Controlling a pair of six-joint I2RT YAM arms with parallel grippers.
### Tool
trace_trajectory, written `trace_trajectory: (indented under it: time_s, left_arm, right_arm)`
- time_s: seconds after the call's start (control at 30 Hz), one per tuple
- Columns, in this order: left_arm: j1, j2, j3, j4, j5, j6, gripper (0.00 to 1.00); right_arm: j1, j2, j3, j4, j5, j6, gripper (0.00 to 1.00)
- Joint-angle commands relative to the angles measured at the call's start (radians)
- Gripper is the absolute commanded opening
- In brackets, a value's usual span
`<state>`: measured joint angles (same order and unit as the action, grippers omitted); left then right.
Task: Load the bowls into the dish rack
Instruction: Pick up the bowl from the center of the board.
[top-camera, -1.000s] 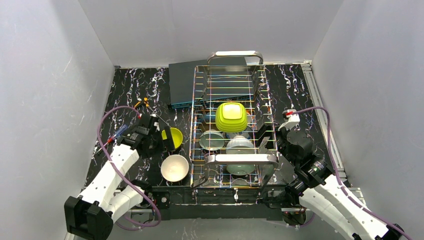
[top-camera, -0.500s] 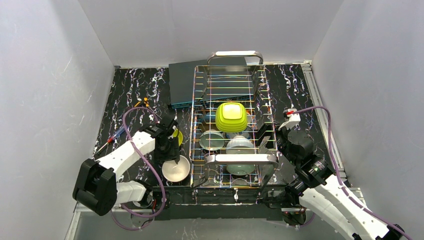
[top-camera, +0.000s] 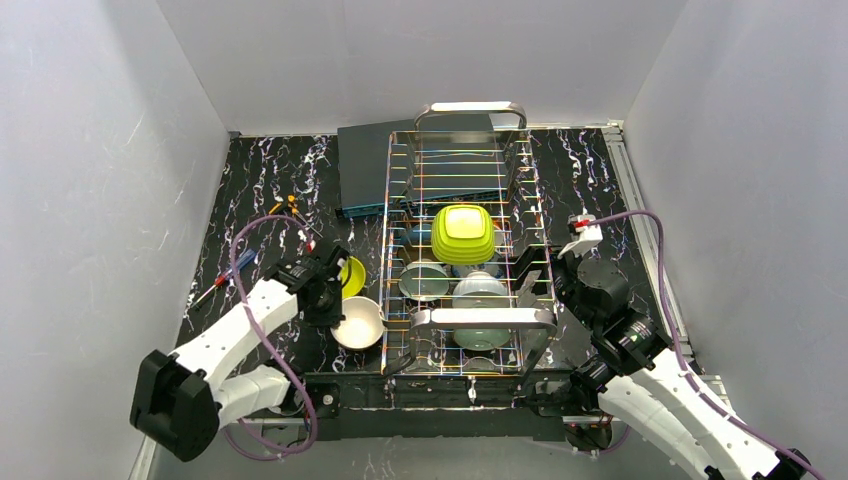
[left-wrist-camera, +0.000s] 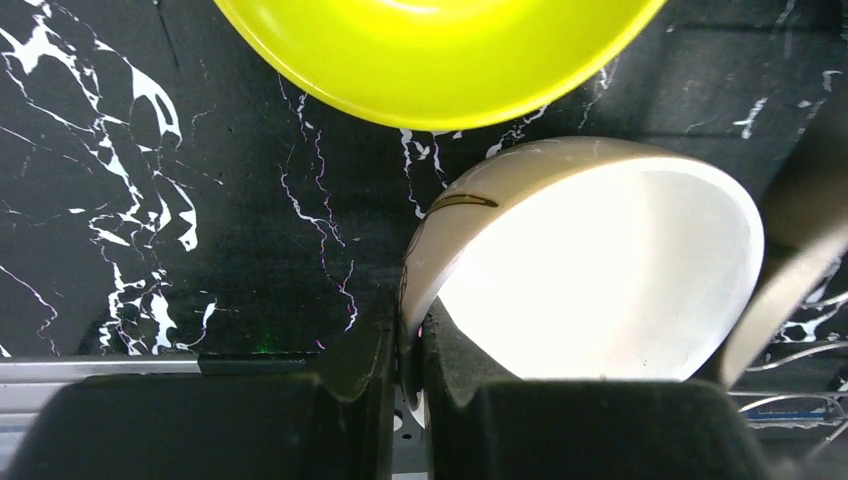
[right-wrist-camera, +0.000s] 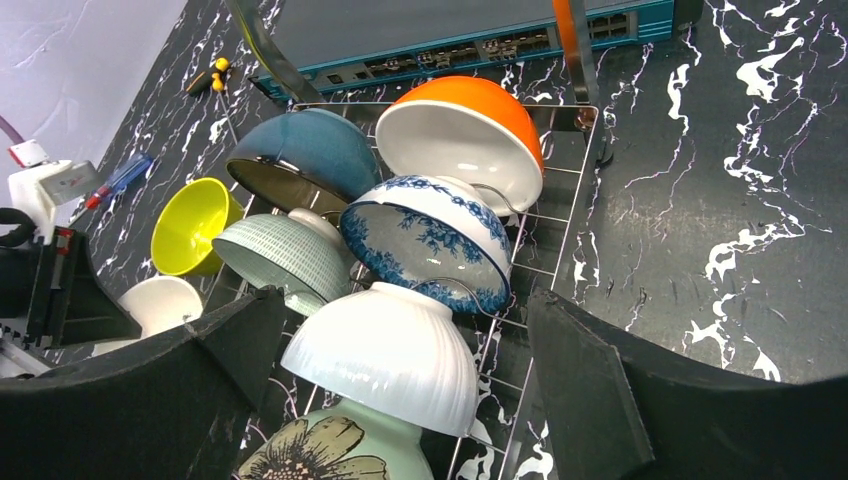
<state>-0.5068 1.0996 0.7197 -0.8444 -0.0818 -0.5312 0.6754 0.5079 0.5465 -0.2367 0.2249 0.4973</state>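
Observation:
My left gripper is shut on the near rim of the beige bowl, one finger inside and one outside. The bowl sits on the table just left of the dish rack. Beyond it lies the lime-yellow round bowl. In the rack are the lime squarish bowl, an orange-backed bowl, a blue-patterned bowl, a pale green bowl and a white ribbed one. My right gripper stands open at the rack's near right side, holding nothing.
A flat dark-teal box lies behind the rack, partly under it. Small screwdrivers and a blue-handled tool lie on the black marbled table at left. White walls close in the sides and back.
My left gripper swung over to the beige bowl and shut on its rim. The bowl shifted slightly toward the rack. The right arm has not moved.

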Motion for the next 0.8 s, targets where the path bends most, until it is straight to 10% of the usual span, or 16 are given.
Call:
trace_trajectory:
  time_s: [0.0, 0.4, 0.77]
  left_arm:
    - [-0.013, -0.132, 0.018, 0.035, 0.061, 0.020, 0.00]
    - [-0.017, -0.492, -0.087, 0.347, 0.066, 0.187, 0.00]
    - [-0.052, -0.431, -0.205, 0.905, 0.116, 0.216, 0.00]
  right_arm:
    - [0.001, 0.003, 0.055, 0.043, -0.003, -0.007, 0.99]
    - [0.001, -0.007, 0.036, 0.064, -0.033, -0.022, 0.99]
    - [0.001, -0.018, 0.029, 0.055, -0.020, -0.026, 0.99]
